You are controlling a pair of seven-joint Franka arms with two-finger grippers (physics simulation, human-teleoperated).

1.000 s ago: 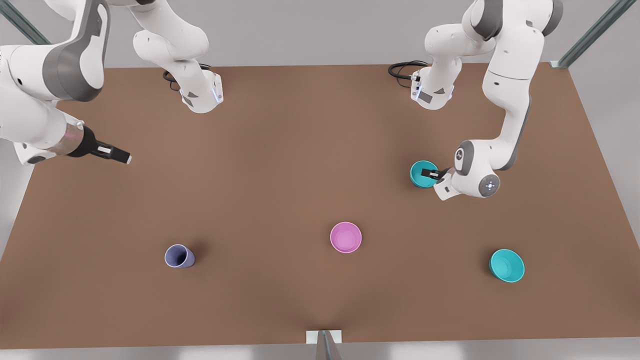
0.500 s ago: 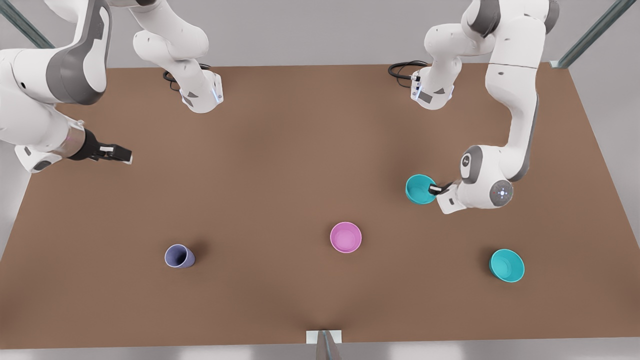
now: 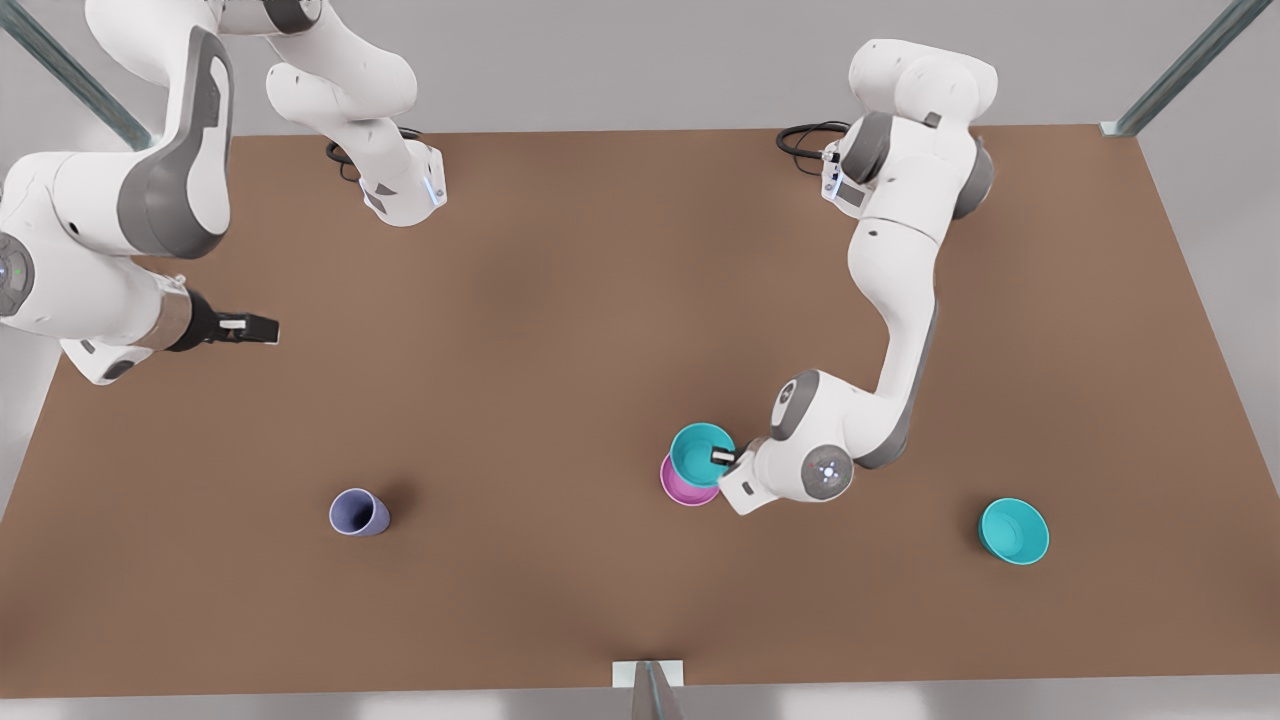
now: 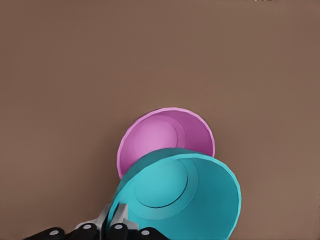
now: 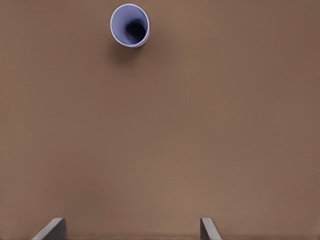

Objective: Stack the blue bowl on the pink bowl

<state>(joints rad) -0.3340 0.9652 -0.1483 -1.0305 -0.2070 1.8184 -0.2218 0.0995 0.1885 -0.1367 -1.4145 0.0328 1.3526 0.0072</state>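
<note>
Since 1.0 s ago the left arm has swung across w/ the blue bowl (image 3: pixel 701 452) — it was up near the arm's elbow on the front view's right, now it overlaps the far edge of the pink bowl (image 3: pixel 686 488). The other arm shifted only slightly.

Table (image 3: pixel 600 300): brown, carries everything. Landmark = pink bowl, upright near the table's middle.

Left gripper (image 3: pixel 722 457) sits just beside the pink bowl on the front view's right side, fingers pinching the blue bowl's rim; the left wrist view shows the blue bowl (image 4: pixel 182 195) tilted, covering part of the pink bowl (image 4: pixel 162 137). Can't tell if the two bowls touch.

Right gripper (image 3: pixel 252 328) is well away from the pink bowl, toward the front view's left and farther back — arm waits. Fingers (image 5: pixel 50 229) spread apart, nothing between them.

Second turquoise bowl (image 3: pixel 1013 531): well apart from the pink bowl, on the front view's right, untouched.

Lavender cup (image 3: pixel 358 512): well apart from the pink bowl, on the front view's left; also seen in the right wrist view (image 5: pixel 130 25).
</note>
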